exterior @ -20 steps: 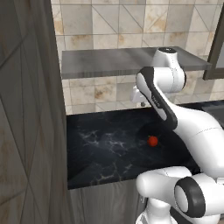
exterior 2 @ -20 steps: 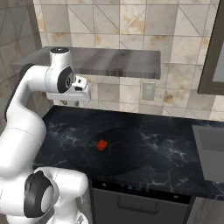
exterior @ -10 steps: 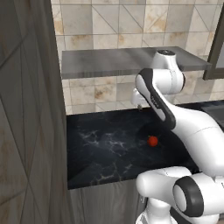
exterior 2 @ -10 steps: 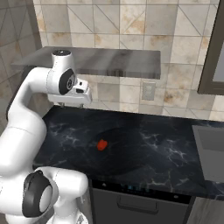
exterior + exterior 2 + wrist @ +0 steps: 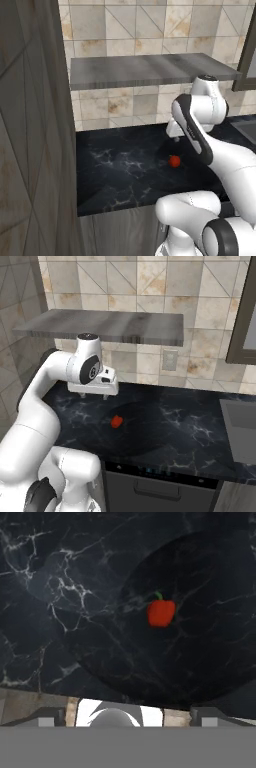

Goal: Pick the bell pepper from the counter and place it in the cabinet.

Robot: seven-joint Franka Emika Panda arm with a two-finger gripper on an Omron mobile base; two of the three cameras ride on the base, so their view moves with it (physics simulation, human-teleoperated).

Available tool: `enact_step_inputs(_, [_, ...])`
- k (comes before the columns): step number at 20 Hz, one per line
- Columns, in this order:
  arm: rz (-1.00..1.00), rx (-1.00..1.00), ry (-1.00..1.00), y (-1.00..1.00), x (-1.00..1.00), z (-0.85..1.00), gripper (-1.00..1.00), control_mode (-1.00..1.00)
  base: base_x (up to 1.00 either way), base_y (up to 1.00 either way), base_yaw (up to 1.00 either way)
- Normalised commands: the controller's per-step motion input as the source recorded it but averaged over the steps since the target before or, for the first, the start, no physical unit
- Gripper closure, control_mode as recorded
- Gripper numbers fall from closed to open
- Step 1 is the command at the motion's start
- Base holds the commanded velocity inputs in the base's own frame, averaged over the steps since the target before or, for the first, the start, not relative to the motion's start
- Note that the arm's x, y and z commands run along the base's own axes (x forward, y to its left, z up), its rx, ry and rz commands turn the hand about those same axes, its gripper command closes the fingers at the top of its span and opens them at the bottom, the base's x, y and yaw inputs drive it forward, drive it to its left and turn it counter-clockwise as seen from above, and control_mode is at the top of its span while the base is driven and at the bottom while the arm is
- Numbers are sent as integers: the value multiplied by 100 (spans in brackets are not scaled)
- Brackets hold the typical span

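Hand view: bell pepper [image 5: 161, 613] below, red and glossy with a short green stem, alone on the black marble counter [image 5: 60, 637], inside a dark round patch of shade. Sits above centre and a little right in this frame, well apart from the two finger tips at the bottom edge.

Right base view: gripper [image 5: 93, 396] held high over the counter [image 5: 175, 431], under the front edge of the grey cabinet slab [image 5: 100, 326]. Bell pepper [image 5: 116, 422] lies farther from the counter's front edge than the hand and slightly toward the sink side. No contact.

Left base view: same layout. Bell pepper [image 5: 174, 161] beside the forearm, gripper [image 5: 173, 138] mostly hidden behind the arm.

Jaw state: finger tips far apart in the hand view, nothing between them. Judged open and empty.

Risks from here:
- Straight descent would likely land in front of the pepper. Offset needs closing first.
- Small, round, glossy. Off-centre closing could squirt it sideways or roll it on the smooth stone.
- Stem side clear from above. A pad landing on the stem could tip it.
- Later lift to the cabinet: slab close above the wrist, so knocking its front edge seems possible.
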Motion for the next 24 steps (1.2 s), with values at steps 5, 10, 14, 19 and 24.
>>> enact_step_inputs(5, [-4,0,3,-25,0,-43,-100,-100,0,0,0])
enact_step_inputs(10, [-3,0,0,-7,16,-36,-100,-100,0,0,0])
enact_step_inputs(14, [-2,0,0,0,21,-31,-100,-100,0,0,0])
enact_step_inputs(19, [-2,0,0,-2,31,-30,-100,-100,0,0,0])
enact_step_inputs(24, [-1,0,2,-11,34,-26,-100,-100,0,0,0])
